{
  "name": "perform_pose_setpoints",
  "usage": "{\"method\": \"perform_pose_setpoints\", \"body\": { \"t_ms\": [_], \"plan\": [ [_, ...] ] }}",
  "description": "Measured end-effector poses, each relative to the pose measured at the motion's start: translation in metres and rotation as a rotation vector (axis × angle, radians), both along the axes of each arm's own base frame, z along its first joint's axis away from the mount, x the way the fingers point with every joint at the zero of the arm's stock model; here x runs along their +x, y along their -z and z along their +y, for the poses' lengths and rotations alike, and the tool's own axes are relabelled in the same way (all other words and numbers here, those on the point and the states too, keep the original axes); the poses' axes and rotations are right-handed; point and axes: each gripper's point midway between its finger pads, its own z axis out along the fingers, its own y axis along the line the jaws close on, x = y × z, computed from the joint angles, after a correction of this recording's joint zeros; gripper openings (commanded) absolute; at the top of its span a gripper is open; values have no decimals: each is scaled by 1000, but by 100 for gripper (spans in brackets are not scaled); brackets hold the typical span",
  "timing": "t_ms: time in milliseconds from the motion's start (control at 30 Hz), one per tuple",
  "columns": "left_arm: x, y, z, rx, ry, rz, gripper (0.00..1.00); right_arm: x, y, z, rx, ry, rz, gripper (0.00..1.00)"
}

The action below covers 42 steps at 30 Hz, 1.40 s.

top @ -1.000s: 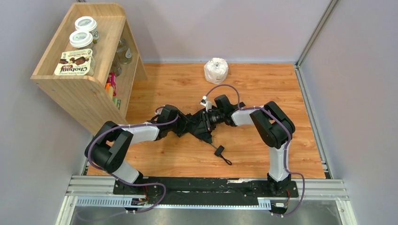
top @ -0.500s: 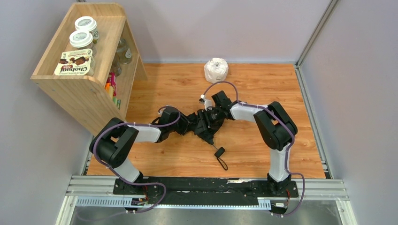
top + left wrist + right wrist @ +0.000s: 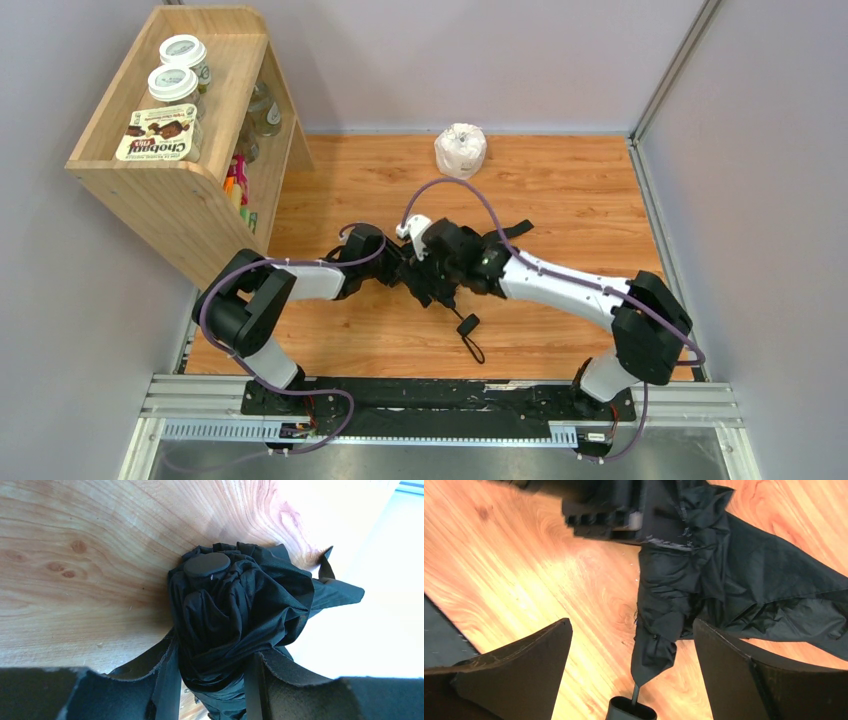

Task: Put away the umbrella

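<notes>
the left claw [image 3: 210, 677] is grasping the umbrella [image 3: 235, 610]. its fingers [image 3: 285, 695] are pressing into the bunched black cloth from either side, spread only as far as the bundle is thick. the umbrella's round end cap [image 3: 206, 564] is pointing toward this claw and sitting close to the wood.

the right claw [image 3: 631, 625] is standing wide open and holding nothing. its fingers [image 3: 524, 665] are hanging on either side of a loose tongue of cloth, and whether the right one is brushing the cloth i cannot tell. the left claw's grip is showing just beyond it.

the umbrella is lying near the middle of the wooden table [image 3: 560, 190], between the two claws, partly unfurled. its small handle [image 3: 467, 323] is pointing toward the near edge, with the strap [image 3: 476, 348] lying in a loop on the wood beside it.

a white roll [image 3: 461, 150] is standing at the far edge, well apart from the arms. a wooden shelf [image 3: 170, 190] is sitting at the far left, carrying two white-lidded jars [image 3: 175, 85] and a flat packet [image 3: 158, 133] on top. grey walls [image 3: 450, 60] are closing in the table, and a metal rail [image 3: 440, 400] is running along the near edge under the arm bases.
</notes>
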Motion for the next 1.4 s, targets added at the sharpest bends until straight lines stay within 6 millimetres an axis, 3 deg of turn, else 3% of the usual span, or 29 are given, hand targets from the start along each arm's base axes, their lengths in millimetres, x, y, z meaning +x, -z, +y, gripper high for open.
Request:
{"method": "perform_pose_setpoints", "body": {
  "t_ms": [133,367,433,567,700,900,1067,1400],
  "plan": [
    [-1,-1,-1,4,14,10,21,-9,19,5,-51,-53,-188,97],
    [-1,-2,-2,1,19,15,21,34,61,6,-161,0,-366,93],
    [-1,-3,-2,0,20,16,21,41,73,4,-195,11,-390,79],
    [-1,-3,-3,-2,21,15,22,42,86,9,-202,25,-374,21],
    [0,-6,-3,0,30,12,24,38,93,10,-167,71,-328,0],
    [3,-10,-4,33,57,0,43,35,99,10,-53,116,-211,0],
    [3,-16,-1,83,88,-15,75,29,104,12,93,114,-92,0],
    [-3,-40,18,123,106,-58,77,26,99,20,404,23,206,0]
  ]
}}
